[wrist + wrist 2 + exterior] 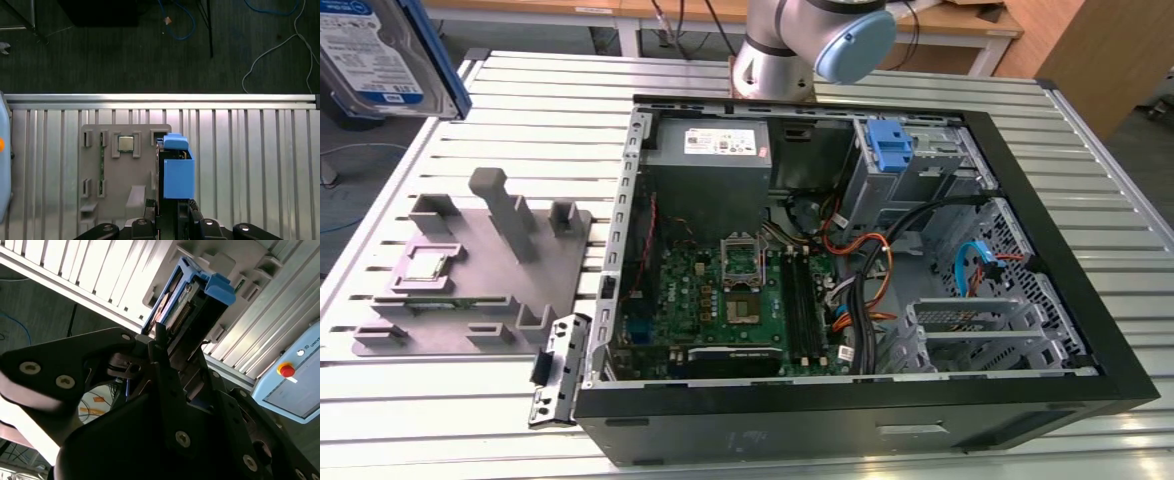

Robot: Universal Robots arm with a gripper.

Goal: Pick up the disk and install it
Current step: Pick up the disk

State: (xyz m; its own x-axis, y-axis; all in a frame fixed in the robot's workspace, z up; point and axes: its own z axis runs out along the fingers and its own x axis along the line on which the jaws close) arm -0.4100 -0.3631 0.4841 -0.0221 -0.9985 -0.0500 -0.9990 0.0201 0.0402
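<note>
Exterior view, disk: the disk (380, 55) hangs in the air at the exterior view's far left, well apart from the open case (787, 430).
Exterior view, progress: the pick-up looks done. The install is not yet done, since the disk is outside the case.
Second wrist view, gripper: the gripper (167, 347) is clamped on the disk (200, 305), with a finger on either face and the blue bracket end pointing away.
First wrist view, disk: the disk (178, 172) stands edge-on in the gripper (172, 217), over one edge of the grey holder (125, 170) on the table (250, 165).
</note>
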